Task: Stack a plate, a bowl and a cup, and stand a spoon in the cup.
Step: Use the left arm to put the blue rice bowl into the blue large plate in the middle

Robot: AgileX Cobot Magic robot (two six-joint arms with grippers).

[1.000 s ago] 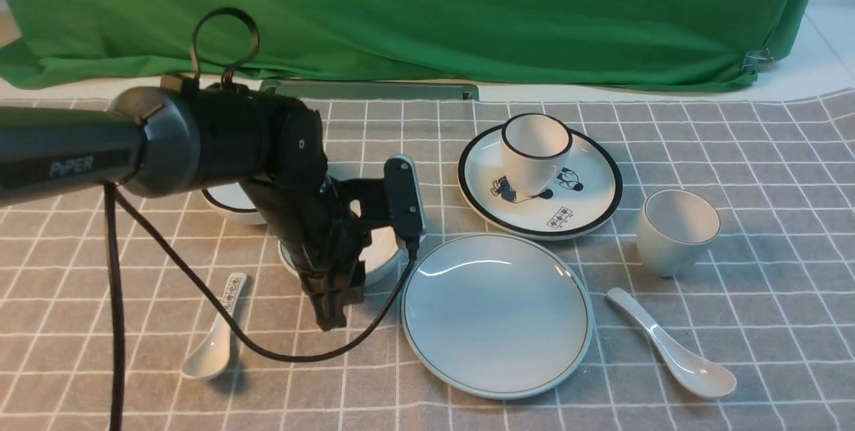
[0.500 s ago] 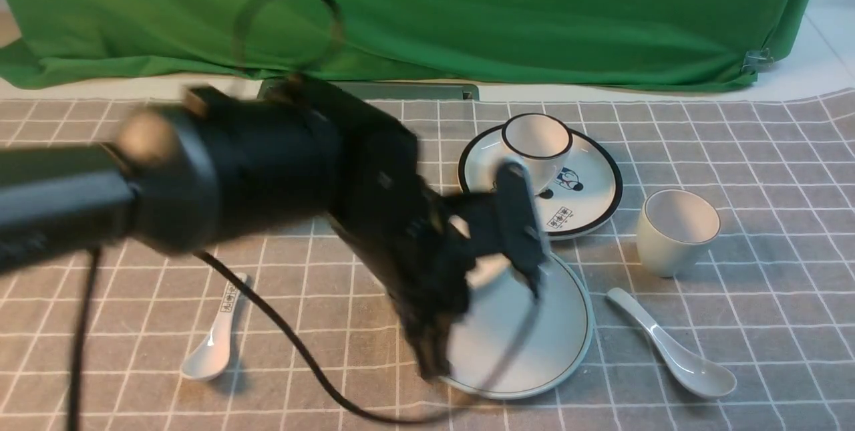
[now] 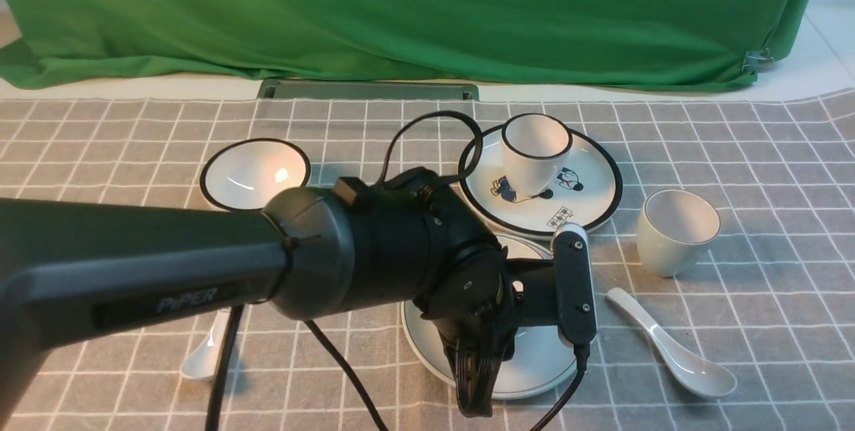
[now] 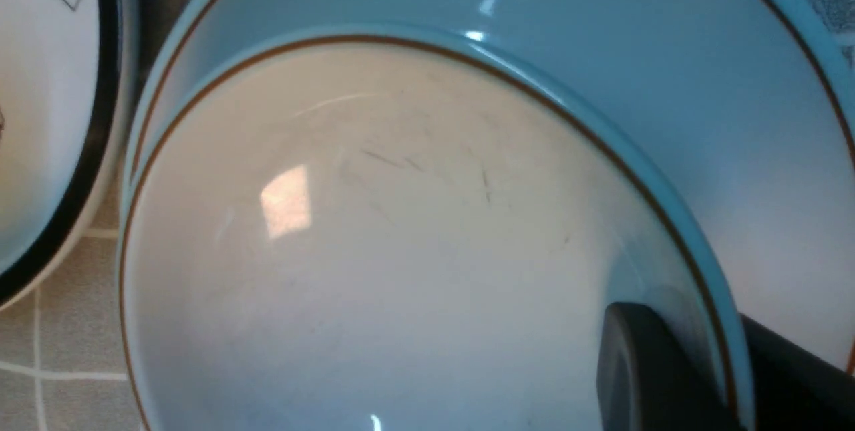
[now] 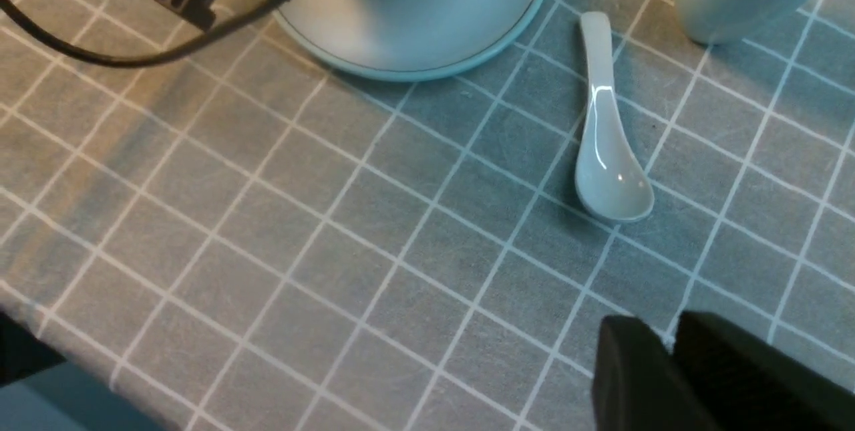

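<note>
You are facing the biggest risk at the release. If you are opening while the bowl point(image 4: 401, 250) is hanging above the plate point(image 3: 534, 371) or leaning, it can drop or rock and chip the glaze. If you are pulling the arm away before the fingers are spreading enough, the inner finger can catch the rim. That would drag the bowl off centre, toward the black-rimmed plate point(image 3: 581, 197) just beside.

The left end effector point(image 4: 725, 377) is pinching the bowl's rim, with one finger lying inside the wall and the other outside. The bowl is sitting over the plate, which is lying near the table's point(image 3: 768, 150) edge on the robot's side, about the middle of it. In the right wrist view the bowl seems to be resting on the plate already, but the picture is cutting it off, so I am not sure.

The right end effector point(image 5: 671, 377) is hovering over the cloth on the robot's side of the spoon point(image 3: 671, 344) and is holding nothing. Only part of its fingers is showing, close side by side, and I cannot tell whether they are pressed together or a little parted. The cup point(image 3: 678, 230) is standing upright between the plate and the table's right edge, with the spoon lying near it.
</note>
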